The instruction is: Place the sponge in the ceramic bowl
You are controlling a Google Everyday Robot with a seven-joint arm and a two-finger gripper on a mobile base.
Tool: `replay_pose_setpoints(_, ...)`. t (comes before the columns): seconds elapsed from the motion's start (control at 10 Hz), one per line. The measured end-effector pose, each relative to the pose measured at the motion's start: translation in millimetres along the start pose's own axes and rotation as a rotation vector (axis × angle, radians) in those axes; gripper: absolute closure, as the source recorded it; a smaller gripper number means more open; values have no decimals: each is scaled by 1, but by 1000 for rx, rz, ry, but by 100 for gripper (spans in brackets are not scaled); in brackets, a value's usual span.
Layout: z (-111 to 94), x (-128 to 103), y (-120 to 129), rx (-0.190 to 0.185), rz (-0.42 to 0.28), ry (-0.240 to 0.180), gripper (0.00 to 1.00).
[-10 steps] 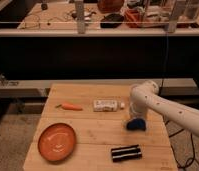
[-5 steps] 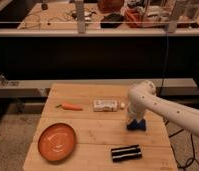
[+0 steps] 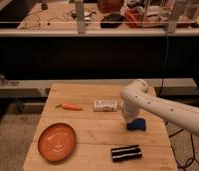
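Observation:
The dark blue sponge (image 3: pixel 137 124) lies on the wooden table (image 3: pixel 88 127), right of centre. My gripper (image 3: pixel 128 119) hangs from the white arm straight down over the sponge's left end, some centimetres above it, not touching. The orange-red ceramic bowl (image 3: pixel 57 141) sits empty at the table's front left, well apart from the sponge and gripper.
An orange carrot (image 3: pixel 70 106) lies at the left middle and a white packet (image 3: pixel 105 105) at the centre, just left of the arm. A black ribbed bar (image 3: pixel 126 153) lies near the front edge. A cluttered bench stands behind the table.
The arm has shifted slightly left, bringing the gripper over the sponge's left end. The sponge and the other objects have not moved.

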Motion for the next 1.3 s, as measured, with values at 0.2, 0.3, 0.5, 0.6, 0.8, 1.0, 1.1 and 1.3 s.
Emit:
replay_pose_setpoints(0.2, 0, 0, 2, 14, -7, 2, 86)
replay_pose_setpoints(0.3, 0, 1, 12, 47, -34, 18, 74)
replay_pose_setpoints(0.5, -1, -3, 41, 118, -83, 45, 55)
replay_pose_setpoints(0.6, -2, -5, 62, 159, -114, 62, 46)
replay_pose_setpoints(0.8, -4, -18, 106, 242, -205, 75, 26)
replay_pose_setpoints(1.0, -4, -25, 129, 301, -343, 96, 20)
replay_pose_setpoints(1.1, -3, -32, 135, 310, -397, 112, 20)
replay_pose_setpoints(1.3, 1, -41, 127, 304, -461, 160, 20)
